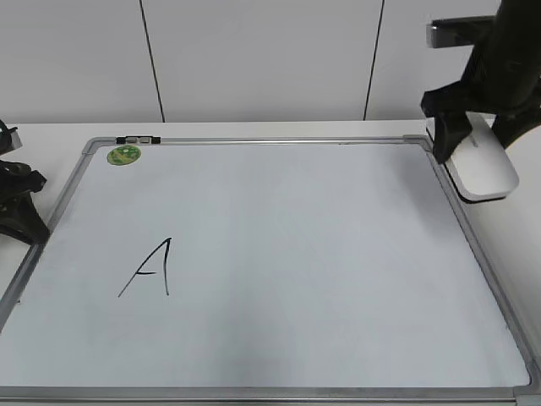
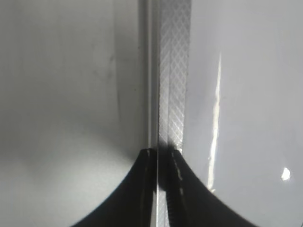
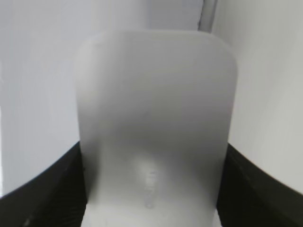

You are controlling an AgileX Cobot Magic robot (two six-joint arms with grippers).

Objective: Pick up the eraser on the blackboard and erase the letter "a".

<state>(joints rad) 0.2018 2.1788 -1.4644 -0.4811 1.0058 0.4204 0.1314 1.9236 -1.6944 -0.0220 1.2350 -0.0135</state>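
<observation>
The white eraser (image 1: pixel 483 167) is held in my right gripper (image 1: pixel 480 135), lifted and tilted at the blackboard's far right corner, partly past its right frame. In the right wrist view the eraser (image 3: pixel 156 109) fills the space between the black fingers (image 3: pixel 151 189). The blackboard (image 1: pixel 296 254) is a white board with a silver frame lying flat on the table. No lowercase "a" shows on it; only a larger capital "A" (image 1: pixel 152 269) stands at the left. My left gripper (image 1: pixel 19 203) is shut and empty at the board's left edge, its tips (image 2: pixel 163 152) over the silver frame (image 2: pixel 175 71).
A small green round magnet (image 1: pixel 123 155) sits at the board's far left corner. A small black and white piece (image 1: pixel 138 139) lies on the far frame beside it. White wall panels stand behind the table.
</observation>
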